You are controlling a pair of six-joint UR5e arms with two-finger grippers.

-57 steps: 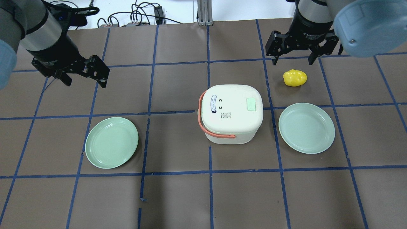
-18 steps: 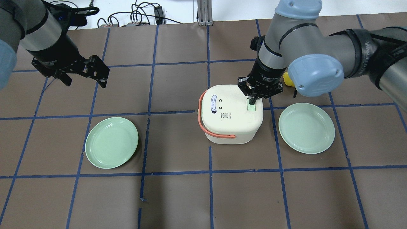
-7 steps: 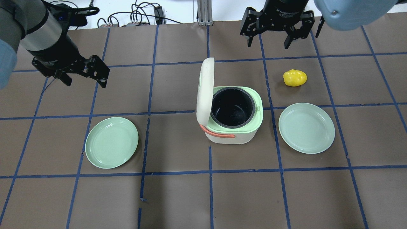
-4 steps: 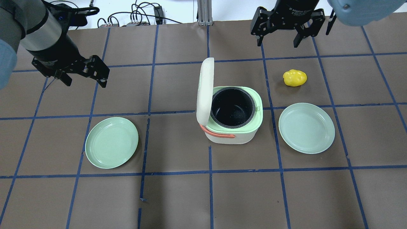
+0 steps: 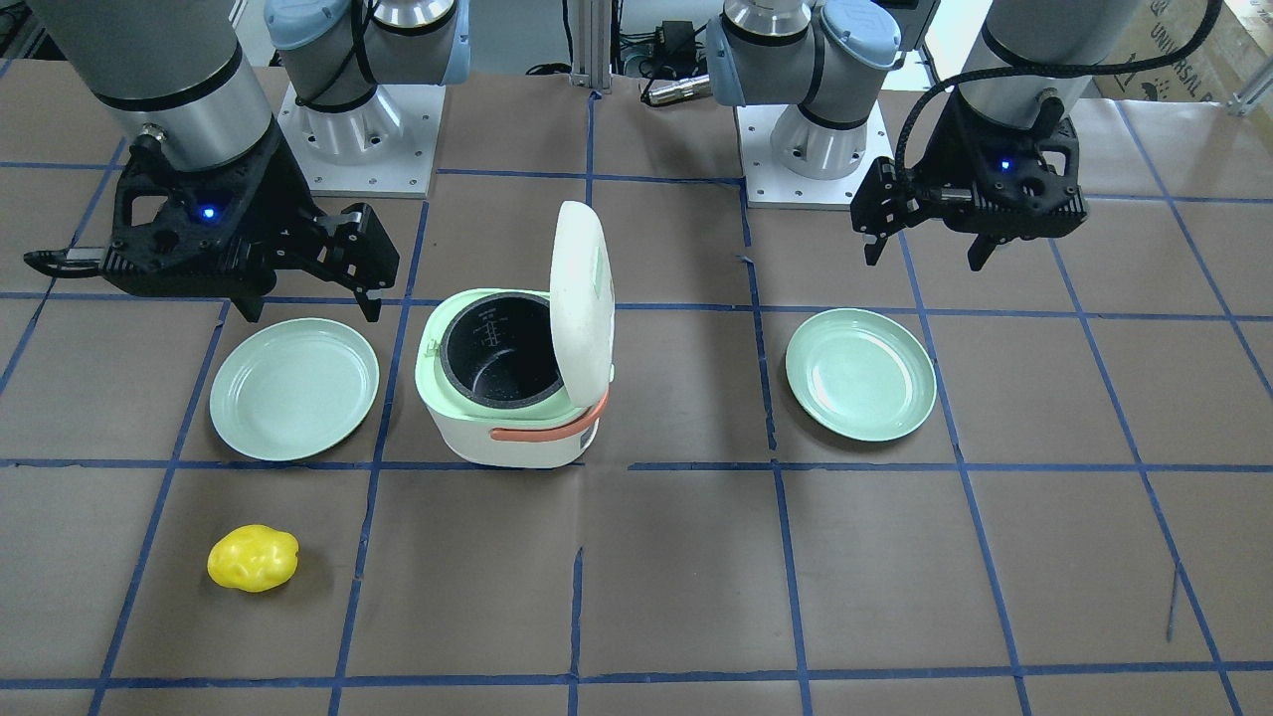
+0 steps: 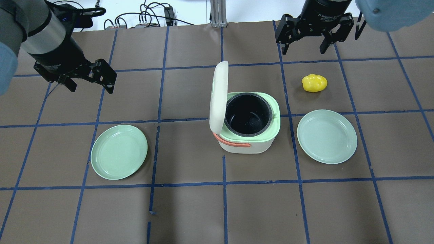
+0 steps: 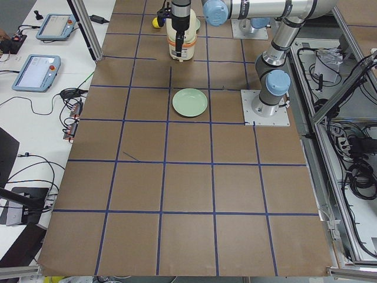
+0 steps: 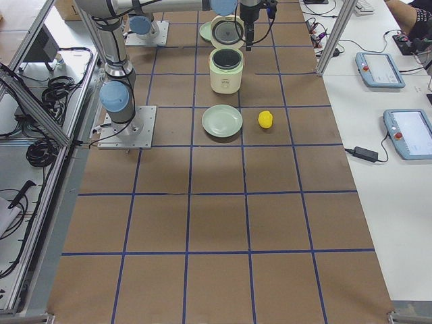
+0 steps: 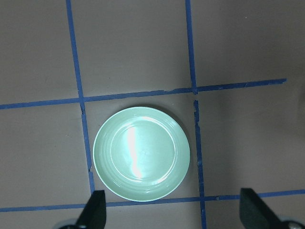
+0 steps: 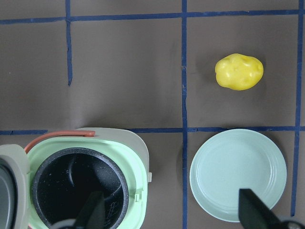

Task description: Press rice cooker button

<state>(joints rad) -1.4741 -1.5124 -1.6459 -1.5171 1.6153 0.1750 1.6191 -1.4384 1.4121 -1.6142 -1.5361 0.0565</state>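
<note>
The white rice cooker (image 6: 249,142) stands mid-table with its lid (image 6: 218,96) swung upright and the dark inner pot (image 6: 248,115) exposed. It also shows in the front view (image 5: 507,428) and the right wrist view (image 10: 136,157). The lid's button does not show. My right gripper (image 6: 302,51) is open and empty, high above the table beyond the cooker and clear of it; it also shows in the front view (image 5: 306,303). My left gripper (image 6: 91,86) is open and empty at the far left, above a green plate (image 9: 141,152).
Two pale green plates lie either side of the cooker, the left plate (image 6: 119,151) and the right plate (image 6: 327,136). A yellow potato-like object (image 6: 314,83) lies beyond the right plate. Cables (image 6: 145,17) run along the table's far edge.
My right gripper pressed shut onto the lid's green button, then rose and opened; the lid has sprung open. In the last second it drifted right. The left arm has not moved.
</note>
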